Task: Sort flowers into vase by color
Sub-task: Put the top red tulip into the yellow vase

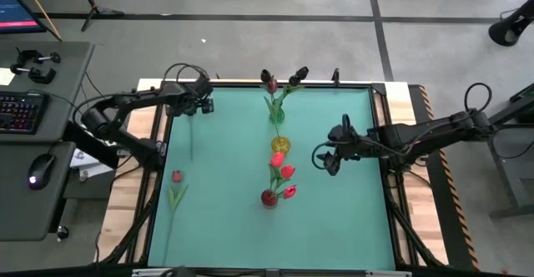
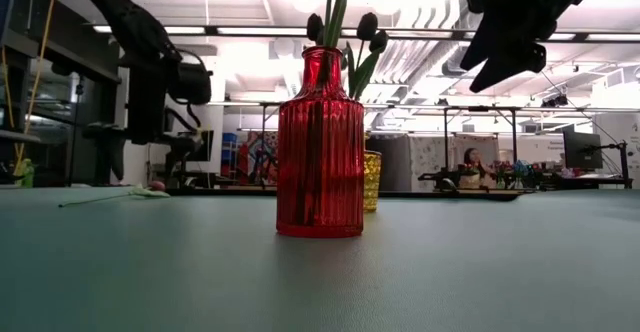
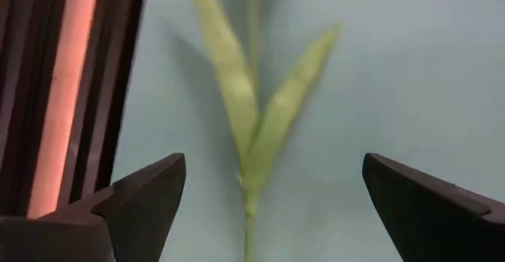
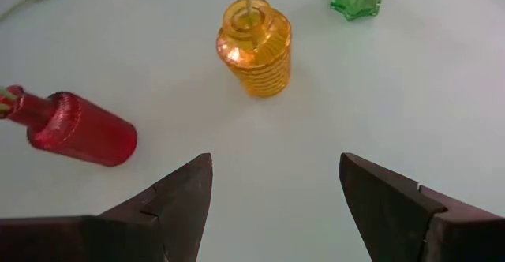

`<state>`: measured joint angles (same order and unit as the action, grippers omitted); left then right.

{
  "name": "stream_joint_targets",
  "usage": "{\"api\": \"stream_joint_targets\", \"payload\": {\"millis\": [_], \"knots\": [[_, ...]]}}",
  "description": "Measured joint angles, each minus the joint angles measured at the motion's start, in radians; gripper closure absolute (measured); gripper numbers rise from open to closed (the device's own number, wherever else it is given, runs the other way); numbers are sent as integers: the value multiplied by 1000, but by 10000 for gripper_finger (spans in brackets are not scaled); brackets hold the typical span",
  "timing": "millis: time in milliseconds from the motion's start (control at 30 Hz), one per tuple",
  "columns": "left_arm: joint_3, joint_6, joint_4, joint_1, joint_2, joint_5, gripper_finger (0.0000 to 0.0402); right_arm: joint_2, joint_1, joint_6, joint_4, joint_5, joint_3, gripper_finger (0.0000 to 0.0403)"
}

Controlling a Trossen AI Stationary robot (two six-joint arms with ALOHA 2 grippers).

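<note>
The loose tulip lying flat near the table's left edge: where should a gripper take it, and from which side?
Probably from straight above, on the thin stem: the loose tulip lies flat on the mat, leaves splayed beside its stem. The open left gripper already straddles a stem below its leaves.

Overhead view looks straight down on the table (image 1: 334,219). Low view, at tabletop level, faces the nearby red vase (image 2: 320,147), shared with the right wrist view.

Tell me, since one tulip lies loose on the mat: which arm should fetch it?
Probably the left. Its tool hangs open above the loose tulip on its own side of the table, stem between the fingers in its wrist view. The right tool waits open beside the vases.
</note>
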<state>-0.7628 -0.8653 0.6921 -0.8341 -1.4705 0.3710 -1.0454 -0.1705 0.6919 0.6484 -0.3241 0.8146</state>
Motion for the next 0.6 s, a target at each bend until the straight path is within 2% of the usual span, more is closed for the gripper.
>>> {"api": "stream_joint_targets", "payload": {"millis": [167, 300, 467, 600], "knots": [[0, -65, -27, -40, -41, -8, 32, 0, -33, 0, 1, 0, 0, 137], [0, -77, -59, -56, -80, -49, 59, 0, -59, 6, 1, -2, 0, 137], [-6, -87, -77, -59, -142, -96, 145, 0, -84, 12, 1, -9, 0, 137], [-6, -64, -89, -56, -150, -124, 259, 0, -98, 57, 1, -23, 0, 137]]}}
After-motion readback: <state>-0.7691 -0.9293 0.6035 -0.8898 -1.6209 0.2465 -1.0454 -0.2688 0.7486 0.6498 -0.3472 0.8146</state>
